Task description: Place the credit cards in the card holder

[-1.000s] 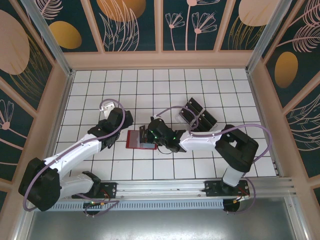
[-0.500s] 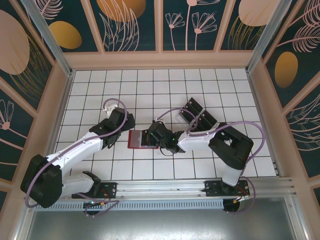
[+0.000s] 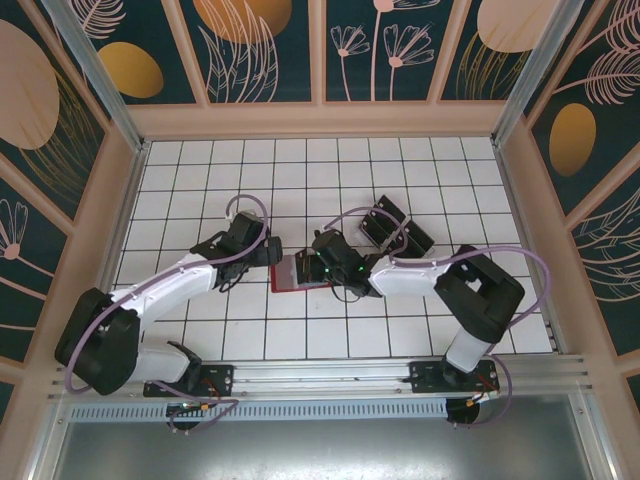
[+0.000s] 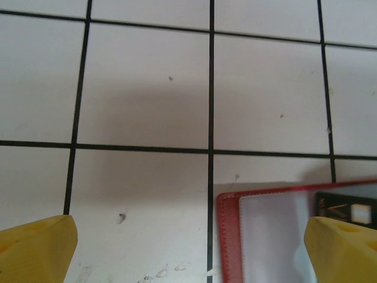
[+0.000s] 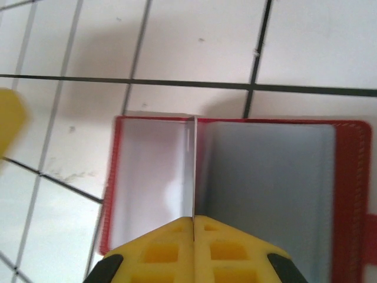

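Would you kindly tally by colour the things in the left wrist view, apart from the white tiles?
Yellow: 2, the fingertips of the left gripper.
Red: 1, the card holder.
Dark: 1, a credit card held over it.
Total: 4.

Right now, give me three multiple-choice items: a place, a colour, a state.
1. Where is the card holder? A. between the left claw and the right claw B. in the far left corner C. at the near right corner
2. What colour is its rim? A. blue B. red C. green
3. The left claw is: A. open B. shut, empty C. shut on the card holder
Answers: 1 A, the top view shows a claw at each end; 2 B, both wrist views show red; 3 A, its yellow fingers stand far apart.
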You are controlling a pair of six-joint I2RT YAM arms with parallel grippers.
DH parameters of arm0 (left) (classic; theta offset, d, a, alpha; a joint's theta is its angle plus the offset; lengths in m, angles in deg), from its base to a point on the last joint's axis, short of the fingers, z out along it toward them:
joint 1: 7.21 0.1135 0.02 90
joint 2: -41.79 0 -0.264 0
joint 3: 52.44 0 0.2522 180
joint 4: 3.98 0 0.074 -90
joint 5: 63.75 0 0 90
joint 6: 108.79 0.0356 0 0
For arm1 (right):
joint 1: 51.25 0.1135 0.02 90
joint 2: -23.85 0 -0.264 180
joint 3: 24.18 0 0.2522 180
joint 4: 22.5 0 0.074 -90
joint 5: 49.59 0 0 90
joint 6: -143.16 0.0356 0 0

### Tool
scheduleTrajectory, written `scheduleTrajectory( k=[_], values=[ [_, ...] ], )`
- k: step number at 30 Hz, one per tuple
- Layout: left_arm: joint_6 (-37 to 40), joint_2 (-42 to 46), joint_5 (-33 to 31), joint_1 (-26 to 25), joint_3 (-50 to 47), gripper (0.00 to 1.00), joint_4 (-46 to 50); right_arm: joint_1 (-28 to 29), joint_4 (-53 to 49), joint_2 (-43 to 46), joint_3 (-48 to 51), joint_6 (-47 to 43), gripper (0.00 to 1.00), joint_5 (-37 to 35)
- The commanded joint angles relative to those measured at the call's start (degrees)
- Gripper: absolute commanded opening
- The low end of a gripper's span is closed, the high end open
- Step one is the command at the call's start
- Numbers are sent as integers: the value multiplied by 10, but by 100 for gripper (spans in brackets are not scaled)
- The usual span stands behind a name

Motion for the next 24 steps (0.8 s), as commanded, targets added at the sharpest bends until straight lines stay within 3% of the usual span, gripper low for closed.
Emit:
scheduleTrajectory(
  k=[1, 10, 24],
  values=[
    [29, -10, 13, 2, 11, 98, 21, -10, 31, 47, 16, -6, 0, 38],
    [48, -39, 18, -6, 17, 98, 25, -42, 129, 108, 101, 60, 0, 53],
    [34, -88, -14, -51, 22, 98, 25, -59, 236, 97, 160, 72, 0, 76]
  ],
)
